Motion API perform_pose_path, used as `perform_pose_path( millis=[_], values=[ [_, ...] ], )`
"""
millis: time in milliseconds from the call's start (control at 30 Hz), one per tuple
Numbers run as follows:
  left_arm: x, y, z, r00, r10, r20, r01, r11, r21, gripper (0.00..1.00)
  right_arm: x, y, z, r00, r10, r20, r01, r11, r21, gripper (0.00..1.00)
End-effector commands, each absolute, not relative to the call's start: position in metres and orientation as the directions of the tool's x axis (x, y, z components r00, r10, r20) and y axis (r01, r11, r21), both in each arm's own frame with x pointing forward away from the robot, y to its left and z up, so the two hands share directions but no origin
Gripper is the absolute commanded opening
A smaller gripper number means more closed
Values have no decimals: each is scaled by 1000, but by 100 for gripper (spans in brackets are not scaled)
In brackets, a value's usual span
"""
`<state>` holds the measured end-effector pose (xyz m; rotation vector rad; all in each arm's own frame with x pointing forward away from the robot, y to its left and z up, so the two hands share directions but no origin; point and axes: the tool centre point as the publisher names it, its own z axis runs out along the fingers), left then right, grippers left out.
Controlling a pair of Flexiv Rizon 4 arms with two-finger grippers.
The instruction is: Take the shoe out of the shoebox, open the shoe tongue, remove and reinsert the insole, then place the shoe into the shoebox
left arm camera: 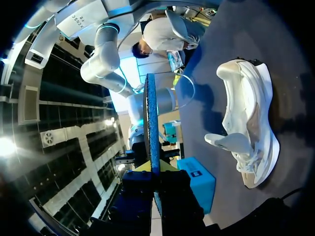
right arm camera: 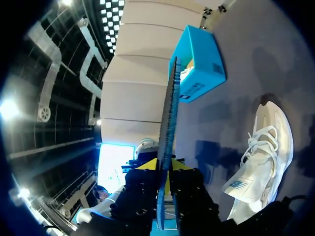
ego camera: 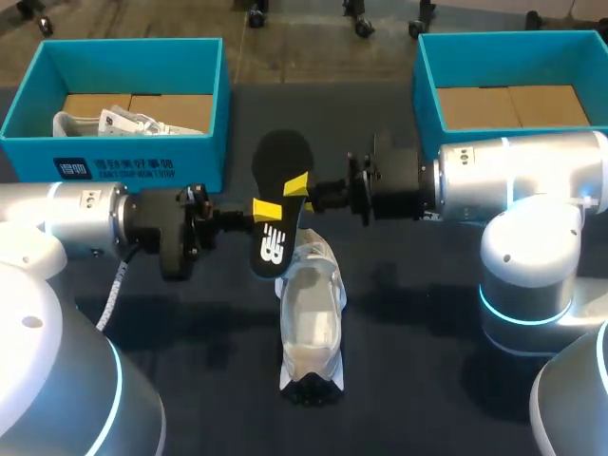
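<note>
Both your left claw [ego camera: 269, 210] and right claw [ego camera: 296, 184] pinch the insole [ego camera: 282, 157] above the far end of the shoe [ego camera: 312, 318], its length roughly in line with it.

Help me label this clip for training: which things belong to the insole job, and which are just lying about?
Job: insole, held by left end effector and right end effector; white shoe on the table; empty right shoebox, probably.
Lying about: left shoebox; second shoe inside it.
</note>
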<state>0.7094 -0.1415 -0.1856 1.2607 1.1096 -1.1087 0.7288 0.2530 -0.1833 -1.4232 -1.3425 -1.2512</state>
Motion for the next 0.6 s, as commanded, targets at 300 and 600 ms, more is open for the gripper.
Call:
perform_pose_path(
  millis=[300,600],
  values=[
    [709,-143,-187,135,-6,-991,991,9,135,0,727,259,-182,-60,204,977,990,-116,85,0],
    [710,-124,-181,104,5,-995,994,-16,104,100,726,256,-186,-83,188,979,989,-106,104,0]
  ],
)
